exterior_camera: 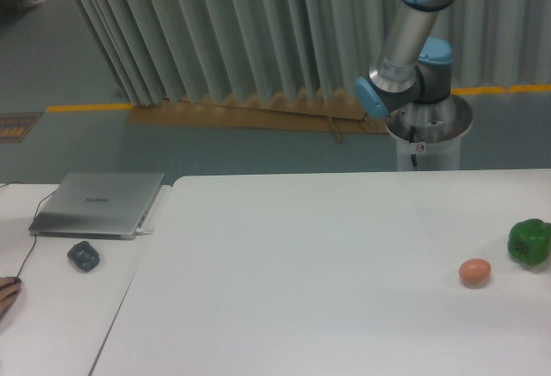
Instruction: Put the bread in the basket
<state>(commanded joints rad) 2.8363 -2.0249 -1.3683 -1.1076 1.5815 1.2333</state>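
Observation:
The bread and the basket are both out of view. Only the arm's grey tube and blue joints (405, 49) show at the upper right, rising from the round base (428, 126) behind the table. The gripper itself lies outside the frame.
A pinkish-brown egg (474, 272) and a green pepper (529, 242) lie near the right edge of the white table (310, 264). On the lower left table sit a closed grey laptop (99, 203) and a dark mouse (83, 256). Fingertips (6, 291) show at the left edge.

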